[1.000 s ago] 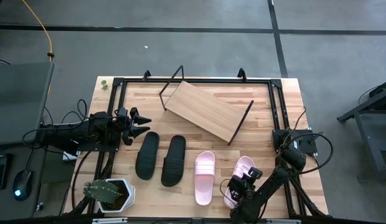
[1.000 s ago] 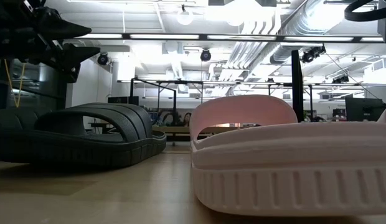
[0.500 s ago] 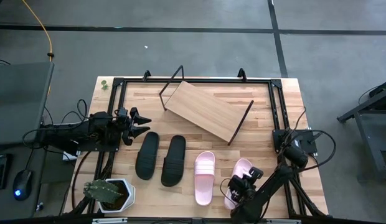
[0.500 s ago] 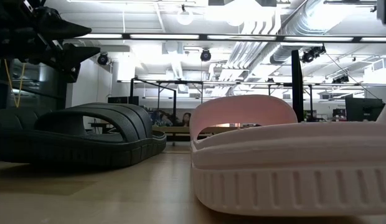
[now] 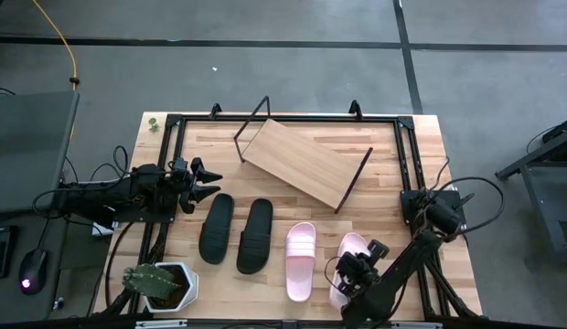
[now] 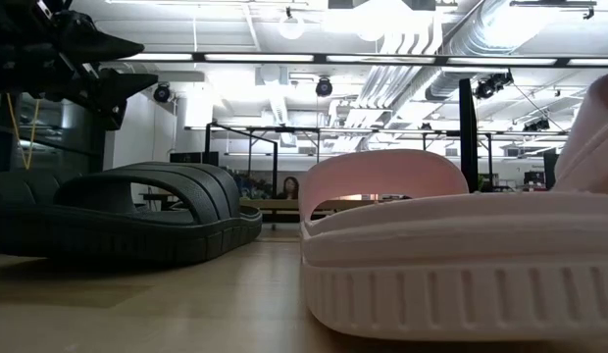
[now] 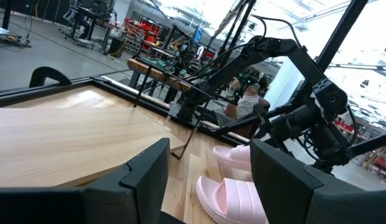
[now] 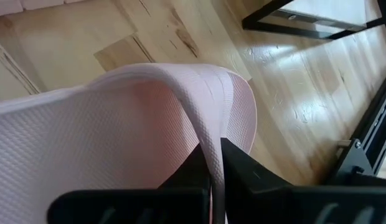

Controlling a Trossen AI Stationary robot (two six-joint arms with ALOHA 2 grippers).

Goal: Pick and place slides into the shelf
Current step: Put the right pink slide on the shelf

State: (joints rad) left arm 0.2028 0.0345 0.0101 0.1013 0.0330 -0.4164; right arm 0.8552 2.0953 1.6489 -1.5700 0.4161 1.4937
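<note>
Butcher-block table [image 5: 407, 174] | right gripper [image 5: 355, 279] was clamped on pink slide [image 5: 349, 265] for lifting toward shelf [image 5: 302, 163] | left gripper [image 5: 206, 181] was held spread, waiting

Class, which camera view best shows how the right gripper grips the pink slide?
The right wrist view: the right gripper is shut on the strap edge of the pink slide, seen close up. The high view shows only the arm covering that slide's heel; the low view catches a tilted pink edge at the right border; the left wrist view shows it far off.
</note>
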